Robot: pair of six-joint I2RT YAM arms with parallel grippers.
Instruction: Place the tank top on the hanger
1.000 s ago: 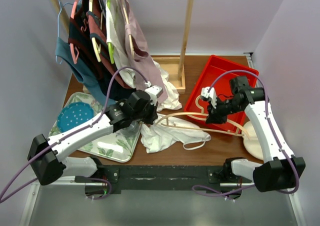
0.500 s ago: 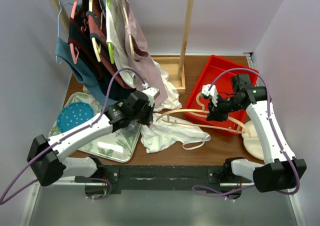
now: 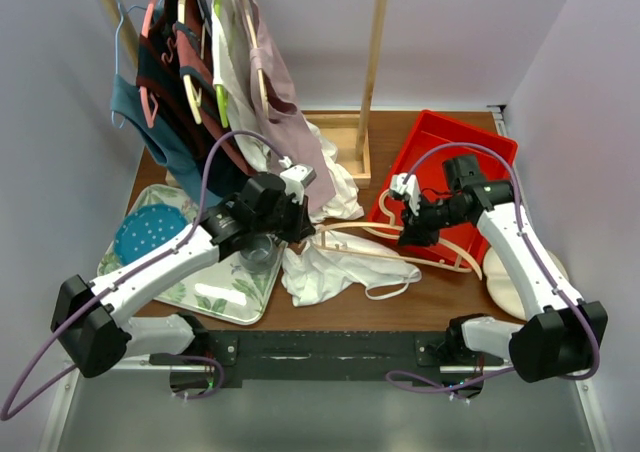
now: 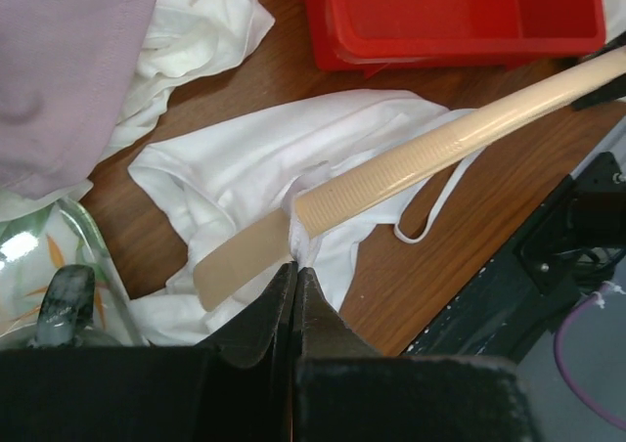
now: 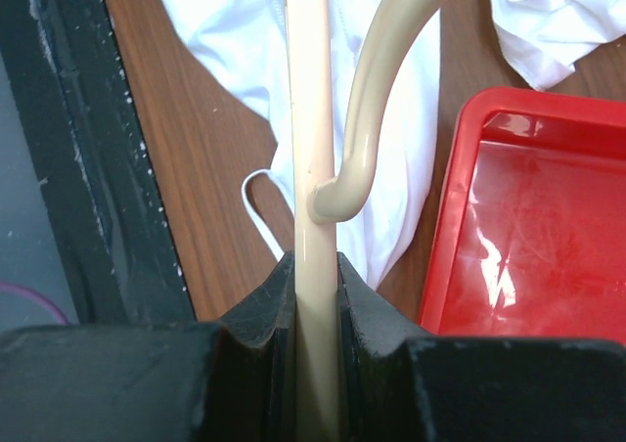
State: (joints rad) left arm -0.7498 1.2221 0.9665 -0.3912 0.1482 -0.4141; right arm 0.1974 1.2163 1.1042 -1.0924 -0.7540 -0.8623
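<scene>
The white tank top [image 3: 335, 267] lies crumpled on the wooden table, one strap looping toward the front edge. The cream hanger [image 3: 372, 242] lies across it. My left gripper [image 3: 296, 222] is shut on an edge of the tank top [image 4: 245, 158], right where a band of fabric crosses the hanger's arm [image 4: 440, 154] near its tip. My right gripper [image 3: 414, 228] is shut on the hanger's bar [image 5: 313, 119] just below the hook, holding it over the tank top [image 5: 230, 31].
A red tray [image 3: 445, 157] stands at the back right, under the right arm. A wooden rack [image 3: 375, 62] with hung garments stands at the back left, with a white shirt [image 3: 338, 187] heaped at its foot. A floral tray [image 3: 215, 294] and a blue plate [image 3: 150, 234] lie at the left.
My right gripper has carried the hanger to the left, over the tank top. My left gripper has stayed in place with the fabric.
</scene>
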